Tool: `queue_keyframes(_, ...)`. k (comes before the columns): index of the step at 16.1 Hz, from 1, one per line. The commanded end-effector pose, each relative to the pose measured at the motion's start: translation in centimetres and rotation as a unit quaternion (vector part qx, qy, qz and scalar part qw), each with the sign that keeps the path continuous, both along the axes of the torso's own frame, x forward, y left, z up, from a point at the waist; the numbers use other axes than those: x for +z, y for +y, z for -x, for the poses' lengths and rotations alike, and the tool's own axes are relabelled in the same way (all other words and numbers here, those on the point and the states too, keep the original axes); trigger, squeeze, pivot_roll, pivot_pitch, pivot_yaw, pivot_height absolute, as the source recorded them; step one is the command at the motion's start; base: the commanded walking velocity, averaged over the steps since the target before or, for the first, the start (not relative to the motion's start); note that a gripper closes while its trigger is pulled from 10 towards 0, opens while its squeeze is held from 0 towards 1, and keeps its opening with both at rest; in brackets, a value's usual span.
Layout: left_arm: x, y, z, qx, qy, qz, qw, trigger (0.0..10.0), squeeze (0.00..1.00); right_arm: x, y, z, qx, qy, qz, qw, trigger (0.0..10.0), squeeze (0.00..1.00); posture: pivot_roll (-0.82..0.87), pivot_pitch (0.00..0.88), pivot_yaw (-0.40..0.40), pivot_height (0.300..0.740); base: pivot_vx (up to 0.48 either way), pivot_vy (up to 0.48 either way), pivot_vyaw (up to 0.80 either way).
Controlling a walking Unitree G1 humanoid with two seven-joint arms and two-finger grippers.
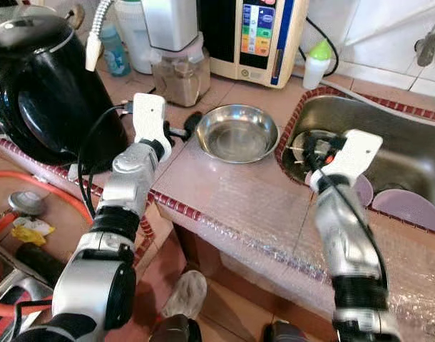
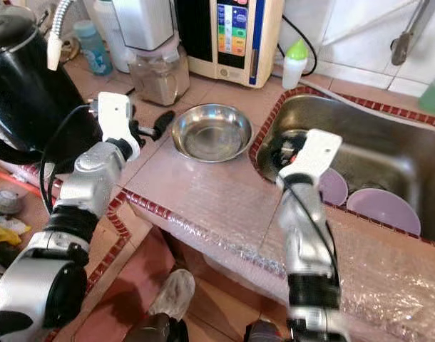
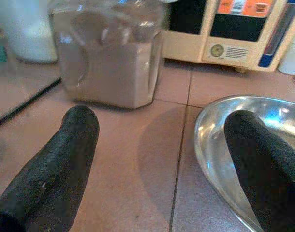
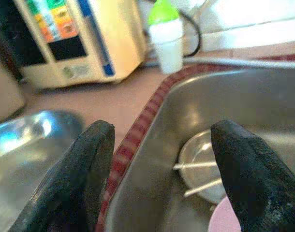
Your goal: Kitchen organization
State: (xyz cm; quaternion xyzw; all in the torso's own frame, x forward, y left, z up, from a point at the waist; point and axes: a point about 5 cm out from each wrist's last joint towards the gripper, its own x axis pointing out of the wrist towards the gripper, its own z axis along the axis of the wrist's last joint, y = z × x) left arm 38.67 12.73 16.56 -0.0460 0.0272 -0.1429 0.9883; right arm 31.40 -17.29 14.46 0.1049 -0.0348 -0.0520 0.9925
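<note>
Trouble, we judge, lies at the rim of the shallow round stainless-steel bowl (image 1: 237, 132) on the tiled counter (image 1: 224, 189): our left gripper (image 3: 162, 145) hangs spread just beside it and could skid it toward the steel sink (image 1: 410, 153), where our right gripper (image 4: 159, 169), also spread, hovers over a small steel bowl beside round purple plates (image 2: 384, 209)

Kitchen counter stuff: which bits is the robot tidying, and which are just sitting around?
For the job:
round shiny steel bowl
two purple plates in the sink
left gripper, open
right gripper, open

Lying about:
black kettle
cream water machine
jar of brown powder
green-capped bottle
</note>
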Motion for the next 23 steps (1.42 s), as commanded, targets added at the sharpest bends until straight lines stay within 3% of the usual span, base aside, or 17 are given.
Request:
queue_keyframes(1,-0.1,0.1,-0.2,0.01,0.013,0.01,1.0,10.0,1.0,0.2,0.1,0.4,0.007,-0.001,-0.002,1.0,10.0,0.0,-0.09,0.056,0.058,0.74,0.0,0.0,0.0)
queue_keyframes(4,-0.8,-0.1,-0.7,0.011,0.057,0.048,0.997,10.0,1.0,-0.7,0.2,1.7,0.011,0.018,0.0,1.0,10.0,0.0,-0.1,0.059,0.076,0.74,0.0,0.0,0.0)
queue_keyframes(5,-0.9,-0.3,-0.8,0.007,0.069,0.058,0.996,10.0,0.71,-0.5,0.7,2.0,0.027,0.015,-0.005,1.0,10.0,0.0,-0.1,0.059,0.081,0.74,0.0,0.0,0.0)
queue_keyframes(6,-1.0,-0.6,-0.9,-0.001,0.08,0.066,0.995,10.0,0.65,-0.3,1.2,2.2,0.045,0.009,-0.01,0.999,10.0,0.0,-0.1,0.059,0.081,0.74,0.0,0.0,0.0)
queue_keyframes(7,-1.3,-1.1,-0.8,-0.01,0.098,0.073,0.992,10.0,0.0,0.0,1.9,2.5,0.085,0.005,-0.02,0.996,10.0,0.0,-0.11,0.061,0.087,0.74,0.0,0.0,0.0)
queue_keyframes(9,-1.7,-2.0,-0.8,-0.023,0.119,0.09,0.989,10.0,0.0,-0.1,2.2,3.5,0.121,0.006,-0.02,0.992,10.0,0.0,-0.11,0.061,0.092,0.74,0.0,0.0,0.0)
queue_keyframes(10,-1.8,-2.7,-0.8,-0.032,0.129,0.094,0.987,8.6,0.0,-0.5,1.7,4.2,0.123,0.016,-0.003,0.992,10.0,0.0,-0.11,0.063,0.095,0.74,0.0,0.0,0.0)
queue_keyframes(11,-2.0,-2.9,-0.8,-0.035,0.136,0.091,0.986,3.2,0.0,-0.7,1.4,4.3,0.119,0.02,-0.001,0.993,10.0,0.0,-0.12,0.064,0.096,0.74,0.0,0.0,0.0)
queue_keyframes(12,-2.5,-3.0,-0.7,-0.034,0.151,0.094,0.983,0.0,0.0,-0.6,1.1,4.4,0.114,0.02,0.002,0.993,10.0,0.0,-0.12,0.064,0.1,0.74,0.0,0.0,0.0)
queue_keyframes(15,-2.7,-2.9,-0.7,-0.025,0.165,0.099,0.981,0.0,0.0,-0.1,1.1,4.4,0.12,0.014,0.01,0.993,10.0,0.0,-0.13,0.063,0.105,0.74,0.0,0.0,0.0)
queue_keyframes(18,-2.8,-2.9,-0.5,-0.053,0.171,0.094,0.979,0.0,0.0,0.2,2.7,5.0,0.18,0.003,0.015,0.984,10.0,0.0,-0.12,0.056,0.102,0.74,0.0,0.0,0.0)
queue_keyframes(23,-3.4,-2.6,-0.4,-0.051,0.184,0.079,0.978,0.0,0.0,-0.1,2.8,4.6,0.188,0.01,0.02,0.982,10.0,0.0,-0.11,0.049,0.083,0.74,0.0,0.0,0.0)
